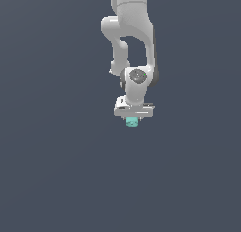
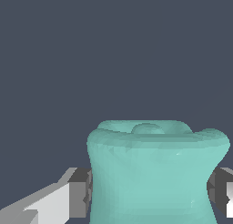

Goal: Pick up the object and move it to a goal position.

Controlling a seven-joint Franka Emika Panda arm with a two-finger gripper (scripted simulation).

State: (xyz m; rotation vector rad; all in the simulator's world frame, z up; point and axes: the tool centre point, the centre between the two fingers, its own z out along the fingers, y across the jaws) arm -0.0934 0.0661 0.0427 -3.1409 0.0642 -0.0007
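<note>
Teal, stubby object (image 2: 154, 173) is pinched at its narrow waist by the gripper (image 1: 133, 117), pads closed against both sides. Looks light and rigid, so the flared rim should stop slipping.

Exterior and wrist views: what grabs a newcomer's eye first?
In the exterior view, the white arm hangs down from the top edge against a plain dark background, with a small teal object poking out just below the gripper. In the wrist view that object fills the lower frame, its wider bumpy rim facing away, with a dark finger pad pressed against each side.
</note>
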